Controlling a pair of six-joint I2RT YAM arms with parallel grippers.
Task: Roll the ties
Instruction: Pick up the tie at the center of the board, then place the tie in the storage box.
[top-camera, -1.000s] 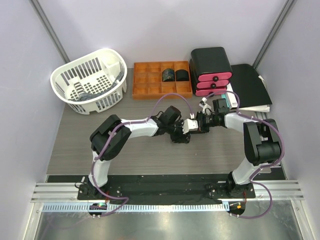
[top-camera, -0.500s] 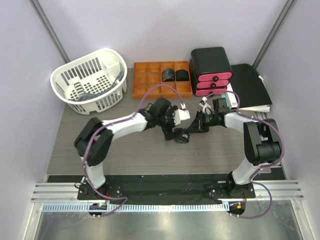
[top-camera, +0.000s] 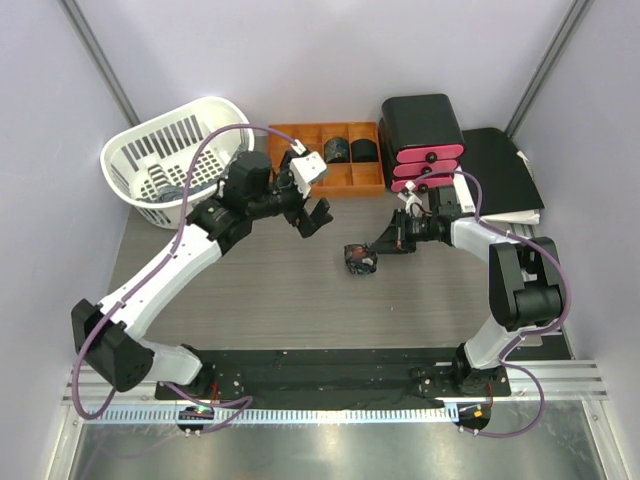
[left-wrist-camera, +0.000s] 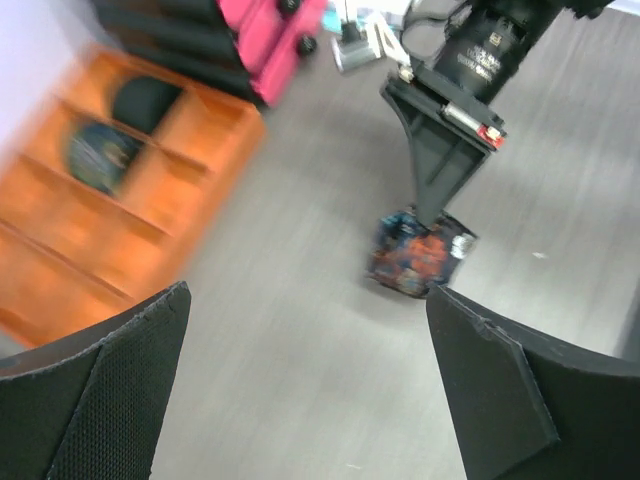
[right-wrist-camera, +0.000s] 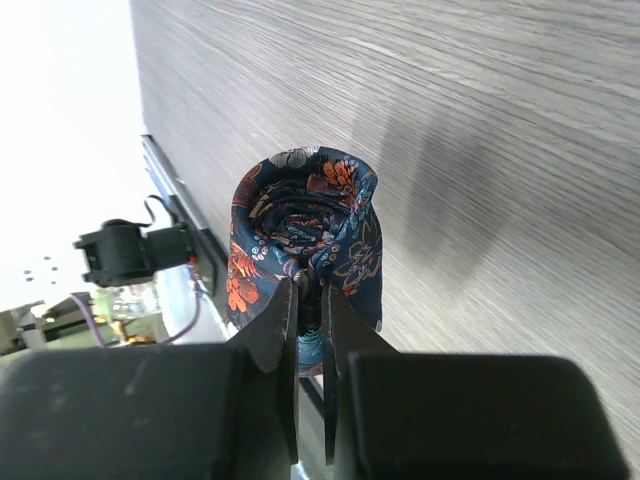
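A rolled tie (top-camera: 357, 259), dark navy with an orange and blue print, is held above the grey table mid-right. My right gripper (top-camera: 374, 249) is shut on it, its thin fingers pinching the roll's layers (right-wrist-camera: 300, 215) at one end; the right gripper (right-wrist-camera: 312, 300) reaches it from the right. My left gripper (top-camera: 309, 216) hangs open and empty above the table, up and to the left of the roll. From the left wrist, the roll (left-wrist-camera: 418, 255) lies ahead between its wide-spread fingers (left-wrist-camera: 110, 400). Two more rolled ties (top-camera: 337, 150) (top-camera: 363, 150) sit in the orange tray's compartments.
The orange divided tray (top-camera: 300, 175) stands at the back centre. A white slatted basket (top-camera: 225, 180) sits back left. A black box with pink drawers (top-camera: 425, 155) and a black folder stack (top-camera: 505, 170) stand back right, near the right arm.
My left gripper let go of the roll, opened wide and swung up and back-left toward the orange tray. The right gripper stayed shut on the roll.
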